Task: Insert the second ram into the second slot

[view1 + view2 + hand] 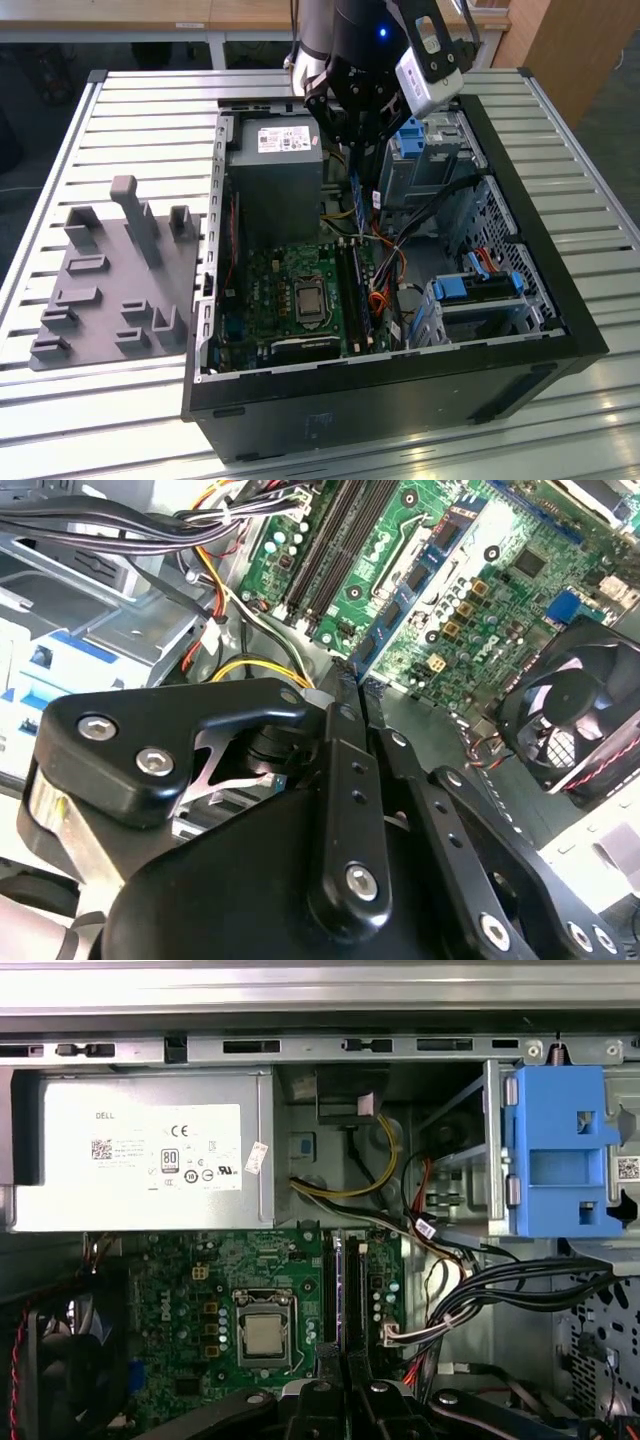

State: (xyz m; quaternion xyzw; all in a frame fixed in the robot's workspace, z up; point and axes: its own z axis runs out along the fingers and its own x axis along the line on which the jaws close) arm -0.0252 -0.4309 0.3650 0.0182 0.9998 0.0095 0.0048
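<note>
Above the open computer case (575,325) on the slatted surface (150,110) hangs one end effector (357,150), its fingers pinched narrow on the one second ram (355,195). Two long dark slots (335,1285) lie side by side on the motherboard (190,1260). In the second wrist view the ram (420,575) is a thin blue-green stick with a row of dark chips. It juts straight out from between the fingertips (340,720) and is seated in neither slot.

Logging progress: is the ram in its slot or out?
Out. The gripper holds the ram by one end above the board, apart from the slots.
</note>
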